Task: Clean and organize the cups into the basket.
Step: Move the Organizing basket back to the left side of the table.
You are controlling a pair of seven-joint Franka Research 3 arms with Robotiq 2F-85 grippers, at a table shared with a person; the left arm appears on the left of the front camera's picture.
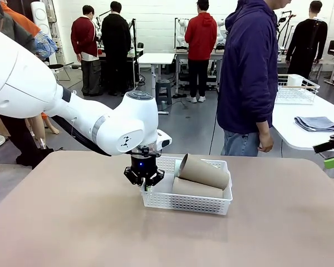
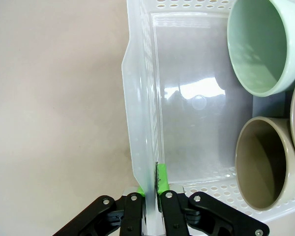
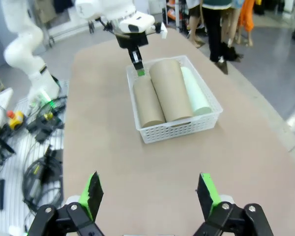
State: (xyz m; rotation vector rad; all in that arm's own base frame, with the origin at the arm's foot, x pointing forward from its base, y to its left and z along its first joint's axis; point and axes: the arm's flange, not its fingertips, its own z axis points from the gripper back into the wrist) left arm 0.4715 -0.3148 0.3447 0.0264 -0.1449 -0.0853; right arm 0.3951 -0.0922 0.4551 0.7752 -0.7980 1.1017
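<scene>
White lattice plastic sits between our left gripper's [image 2: 150, 189] green pads: it is closed on the end wall of the basket [image 1: 211, 206], whose long axis runs straight away from that claw. Beyond the pinched wall the cups [image 3: 170, 90], two tan and one mint, lie lengthwise with mouths facing it. Our right gripper [image 3: 150, 191] hangs wide open, well apart, so any drag falls to the left.
</scene>
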